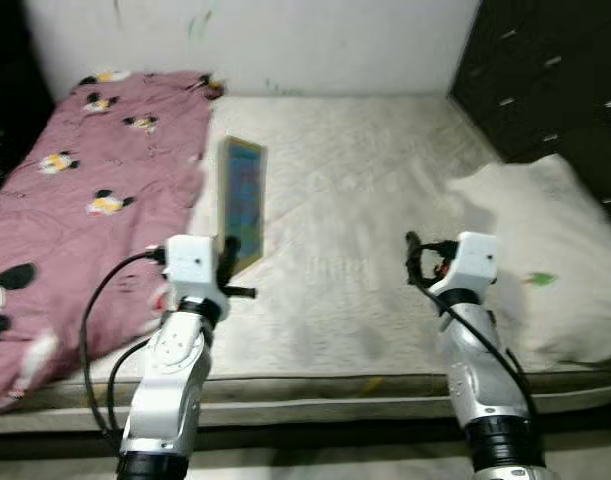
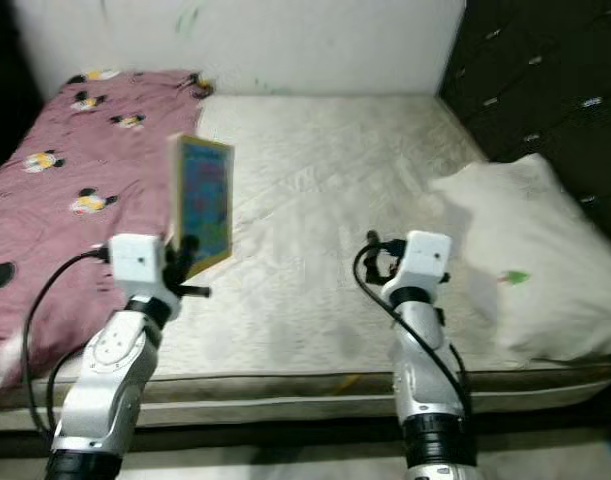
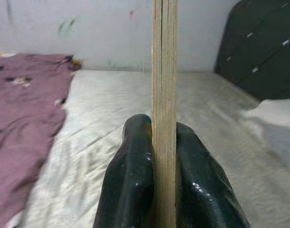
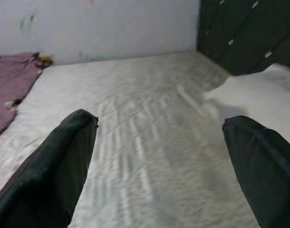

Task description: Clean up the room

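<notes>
Upright book [image 2: 203,203] in left tool [image 2: 185,256] above bare mattress [image 2: 325,200].

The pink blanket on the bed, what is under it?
The pink blanket lies spread over the left part of the bare mattress. Whatever else may lie beneath its folds is covered. The left gripper holds a book beside it.

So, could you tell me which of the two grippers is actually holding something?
The left gripper: its fingers are shut on the edge of a thin book, held upright above the mattress. The right gripper is open, holding nothing.
</notes>
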### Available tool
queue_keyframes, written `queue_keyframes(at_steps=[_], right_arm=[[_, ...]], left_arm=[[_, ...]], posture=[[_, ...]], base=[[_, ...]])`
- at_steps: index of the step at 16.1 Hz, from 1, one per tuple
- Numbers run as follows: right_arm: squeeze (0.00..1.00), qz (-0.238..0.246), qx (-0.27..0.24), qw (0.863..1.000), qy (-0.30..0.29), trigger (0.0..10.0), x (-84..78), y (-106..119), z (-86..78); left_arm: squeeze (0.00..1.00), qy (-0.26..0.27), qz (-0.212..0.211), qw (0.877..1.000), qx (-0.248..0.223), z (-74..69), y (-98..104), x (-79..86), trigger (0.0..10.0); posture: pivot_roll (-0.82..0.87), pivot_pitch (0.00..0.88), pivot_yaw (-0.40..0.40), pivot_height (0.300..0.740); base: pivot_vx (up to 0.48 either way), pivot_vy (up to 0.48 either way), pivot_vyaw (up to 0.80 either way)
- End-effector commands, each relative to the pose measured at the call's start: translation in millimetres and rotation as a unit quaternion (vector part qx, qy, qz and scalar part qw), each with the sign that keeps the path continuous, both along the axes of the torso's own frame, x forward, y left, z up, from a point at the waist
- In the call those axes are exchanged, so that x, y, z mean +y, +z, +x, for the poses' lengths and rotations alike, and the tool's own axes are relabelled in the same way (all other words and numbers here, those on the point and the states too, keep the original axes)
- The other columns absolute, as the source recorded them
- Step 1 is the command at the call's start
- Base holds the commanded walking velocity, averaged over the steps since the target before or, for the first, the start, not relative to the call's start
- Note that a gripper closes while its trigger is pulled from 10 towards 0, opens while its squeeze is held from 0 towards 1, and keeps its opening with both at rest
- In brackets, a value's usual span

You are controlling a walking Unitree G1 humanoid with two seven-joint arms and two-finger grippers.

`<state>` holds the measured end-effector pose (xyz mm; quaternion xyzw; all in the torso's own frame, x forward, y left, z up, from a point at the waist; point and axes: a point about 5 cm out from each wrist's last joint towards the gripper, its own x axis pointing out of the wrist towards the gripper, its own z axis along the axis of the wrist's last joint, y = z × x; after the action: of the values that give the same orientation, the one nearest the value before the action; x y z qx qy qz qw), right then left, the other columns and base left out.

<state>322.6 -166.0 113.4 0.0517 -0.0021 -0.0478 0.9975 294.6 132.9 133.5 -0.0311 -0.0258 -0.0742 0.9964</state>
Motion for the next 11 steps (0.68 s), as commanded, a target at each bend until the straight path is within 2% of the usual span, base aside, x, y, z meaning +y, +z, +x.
queue_keyframes(at_steps=[1, 3, 5, 10, 11], right_arm=[[0.0, 0.003, -0.004, 1.0, 0.011, 10.0, 8.4, 2.3, 1.5], [0.0, 0.001, -0.004, 1.0, 0.012, 10.0, 9.0, 2.2, 1.4], [0.0, -0.001, -0.003, 1.0, 0.013, 10.0, 8.6, 1.9, 1.8], [0.0, -0.006, -0.005, 1.0, 0.013, 10.0, 7.5, 2.5, 2.2], [0.0, -0.008, -0.005, 1.0, 0.012, 10.0, 7.0, 2.5, 2.3]], left_arm=[[0.0, 0.021, -0.002, 1.0, -0.015, 0.2, 6.2, 10.9, 10.0], [0.0, 0.02, -0.005, 1.0, -0.017, 1.2, 7.2, 10.1, 10.0], [0.0, 0.014, -0.022, 0.999, -0.027, 1.2, 10.0, 7.7, 10.0], [0.0, -0.015, -0.034, 0.998, -0.042, -1.7, 13.4, 4.3, 10.0], [0.0, -0.019, -0.037, 0.998, -0.044, -2.0, 14.0, 3.1, 10.0]], posture=[[-0.04, 0.025, -0.003, 0.74], [-0.05, 0.024, -0.004, 0.74], [-0.05, 0.023, -0.006, 0.74], [-0.05, 0.024, -0.009, 0.74], [-0.05, 0.024, -0.009, 0.74]], base=[[0.0, -0.349, 0.0], [0.0, -0.349, 0.0], [0.0, 0.0, 0.0], [0.0, 0.0, 0.0], [0.292, 0.0, 0.0]])
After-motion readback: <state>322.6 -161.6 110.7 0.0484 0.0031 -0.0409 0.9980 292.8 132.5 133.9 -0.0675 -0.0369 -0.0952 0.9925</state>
